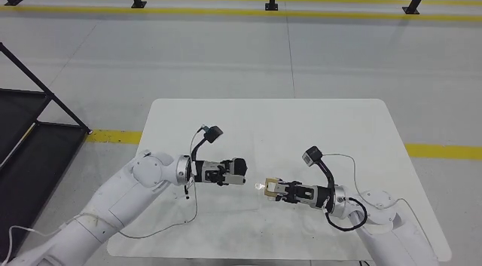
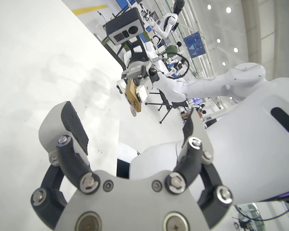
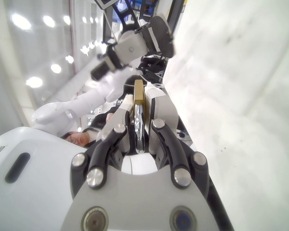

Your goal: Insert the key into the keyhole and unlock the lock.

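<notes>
The left gripper (image 1: 242, 171) is held over the desk (image 1: 316, 126), its fingers (image 2: 73, 123) spread and empty; near it, the lock (image 2: 132, 93) is clamped in the right gripper (image 1: 269, 188); the key (image 2: 134, 111) is seen at the lock's free end.

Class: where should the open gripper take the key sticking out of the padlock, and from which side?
Pinch the key's flat round head, pads on its two faces, approaching from the padlock's free end: the right gripper clamps the other end.
</notes>
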Motion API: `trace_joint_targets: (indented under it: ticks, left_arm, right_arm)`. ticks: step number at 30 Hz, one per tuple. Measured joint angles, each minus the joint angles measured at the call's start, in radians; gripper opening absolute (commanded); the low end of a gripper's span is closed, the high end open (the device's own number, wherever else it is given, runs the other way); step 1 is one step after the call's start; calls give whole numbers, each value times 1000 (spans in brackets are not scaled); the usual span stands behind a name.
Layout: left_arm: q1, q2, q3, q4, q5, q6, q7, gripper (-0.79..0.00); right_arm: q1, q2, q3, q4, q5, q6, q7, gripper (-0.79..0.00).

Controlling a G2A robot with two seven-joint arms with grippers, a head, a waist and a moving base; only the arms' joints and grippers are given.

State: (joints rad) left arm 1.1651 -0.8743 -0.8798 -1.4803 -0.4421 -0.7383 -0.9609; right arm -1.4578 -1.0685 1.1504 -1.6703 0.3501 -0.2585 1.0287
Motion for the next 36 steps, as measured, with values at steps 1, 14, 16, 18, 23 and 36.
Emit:
trace_joint_targets:
  ticks: [1, 14, 16, 18, 23, 36]
  left_arm:
    - [0, -1, 3, -1, -16, 8, -11, 0]
    - [20, -4, 12, -22, -17, 39, -13, 0]
    - [38, -7, 17, -45, -26, 38, -1, 0]
    - [46, -9, 19, -52, -37, 37, -6, 0]
    - [42, -16, 26, -51, -34, 44, -17, 0]
    - [42, -29, 19, -32, -1, 26, -6, -486]
  right_arm:
    - [0, 0, 0, 0, 0, 0, 0, -785]
    - [0, 0, 0, 0, 0, 0, 0, -785]
    - [0, 0, 0, 0, 0, 0, 0, -785]
    - [0, 0, 0, 0, 0, 0, 0, -785]
    - [0, 0, 0, 0, 0, 0, 0, -785]
    - [0, 0, 0, 0, 0, 0, 0, -785]
